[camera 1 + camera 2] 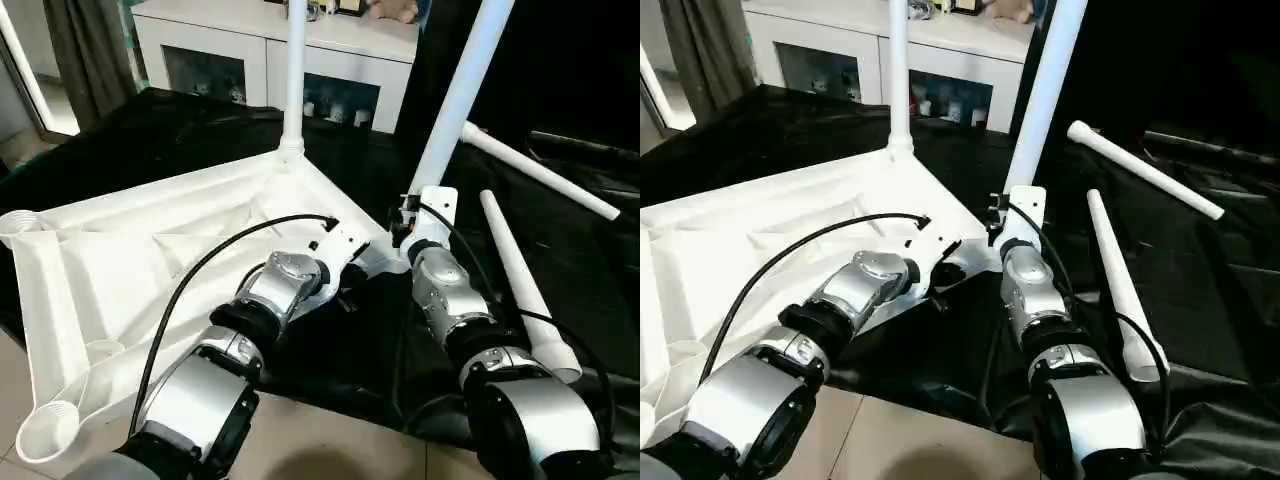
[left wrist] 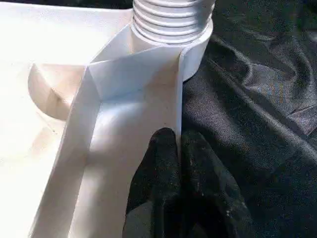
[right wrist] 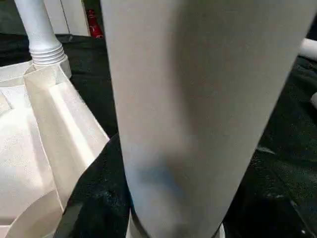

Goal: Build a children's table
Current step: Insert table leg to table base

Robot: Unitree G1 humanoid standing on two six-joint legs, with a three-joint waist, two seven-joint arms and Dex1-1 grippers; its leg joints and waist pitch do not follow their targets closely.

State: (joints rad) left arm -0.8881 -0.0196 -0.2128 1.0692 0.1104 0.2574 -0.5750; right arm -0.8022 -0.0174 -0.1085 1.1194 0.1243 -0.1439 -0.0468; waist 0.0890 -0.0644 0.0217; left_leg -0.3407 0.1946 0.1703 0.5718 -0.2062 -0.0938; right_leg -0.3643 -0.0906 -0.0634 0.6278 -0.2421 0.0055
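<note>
Pinching the tabletop's raised rim (image 2: 171,99), the left gripper (image 2: 179,148) has its black fingers pressed together over the thin wall, just short of the corner socket where a second leg sits, threads showing at its base. The right gripper (image 1: 415,215) is closed around that leg (image 1: 462,90), which it holds in the socket; one leg already stands upright at the far corner. The tabletop (image 1: 130,250) lies upside down; two more legs (image 1: 545,175) (image 1: 520,280) lie loose on the cloth to the right. The step in hand looks like fitting leg two. Next, it must stand square and be turned in while the left steadies the top.
</note>
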